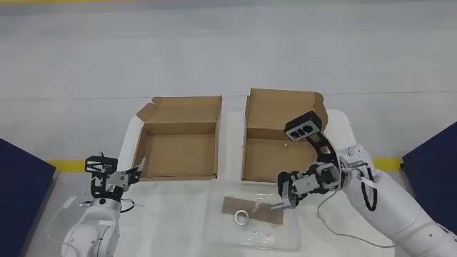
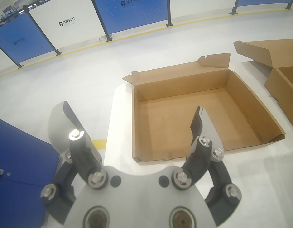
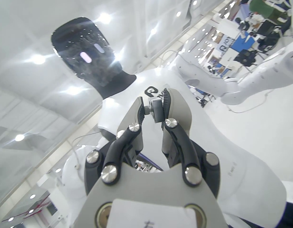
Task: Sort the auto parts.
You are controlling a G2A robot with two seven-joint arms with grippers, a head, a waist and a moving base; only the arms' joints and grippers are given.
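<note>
Two open cardboard boxes lie side by side, the left box (image 1: 178, 153) (image 2: 196, 119) and the right box (image 1: 275, 157) (image 2: 283, 77); the left one looks bare inside, the right one holds a small part. My right gripper (image 1: 281, 193) (image 3: 154, 106) hangs over the near edge of the right box and the clear tray (image 1: 214, 232), turned up toward the robot. It is shut on a small metal part (image 3: 157, 110), a square plate with a short stud. My left gripper (image 1: 133, 175) (image 2: 132, 110) stands open with nothing between its fingers, just outside the left box's near left corner.
The clear tray holds a strip of brown cardboard (image 1: 250, 210) and a white ring (image 1: 241, 218). Both box lids (image 1: 186, 108) stand open at the far side. Blue barriers (image 1: 18, 185) flank the white table.
</note>
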